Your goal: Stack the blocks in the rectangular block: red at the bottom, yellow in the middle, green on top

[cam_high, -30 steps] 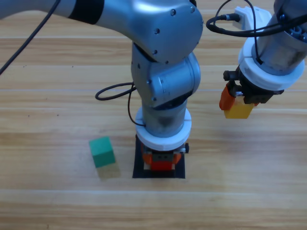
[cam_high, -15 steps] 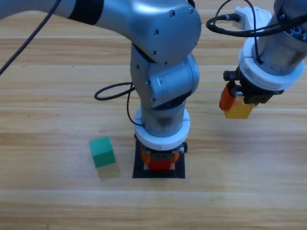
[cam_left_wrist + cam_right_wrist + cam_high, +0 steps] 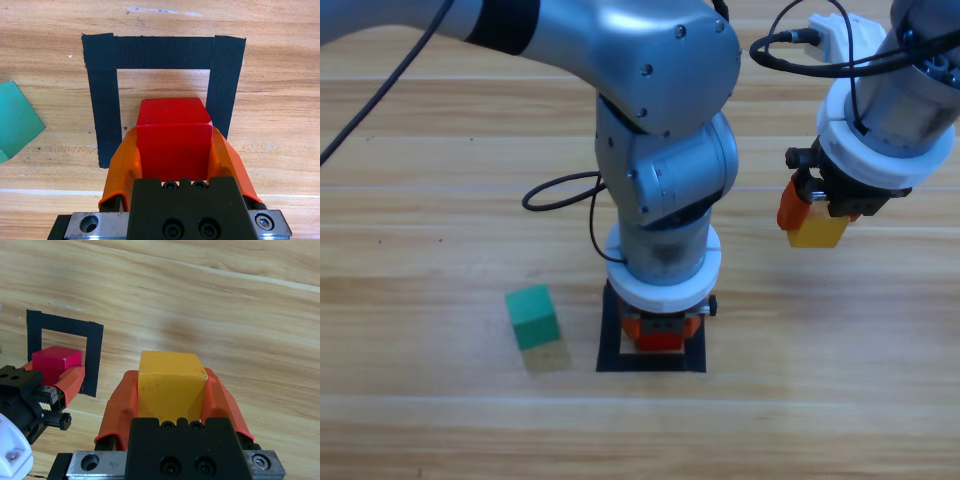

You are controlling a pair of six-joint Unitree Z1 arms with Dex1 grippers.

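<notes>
The red cube (image 3: 660, 343) is between the jaws of my left gripper (image 3: 658, 333), which is shut on it low over the rectangular block, a black tape square (image 3: 612, 350). In the left wrist view the red cube (image 3: 172, 135) lies inside the tape outline (image 3: 165, 52), toward its near side. My right gripper (image 3: 815, 222) hangs above the table at the right, shut on the yellow cube (image 3: 818, 233). That yellow cube (image 3: 171, 382) fills the right wrist view between the jaws. Left of the square, the green cube (image 3: 533, 317) stands free on the wood.
The left arm's thick grey body (image 3: 665, 170) rises above the square and hides most of it from above. A black cable (image 3: 560, 190) loops beside that arm. Bare wooden table (image 3: 820, 400) spreads out to the front and right.
The left arm has shifted slightly over the square with the red cube. The right arm and the yellow cube have held still, and the green cube has not moved.
</notes>
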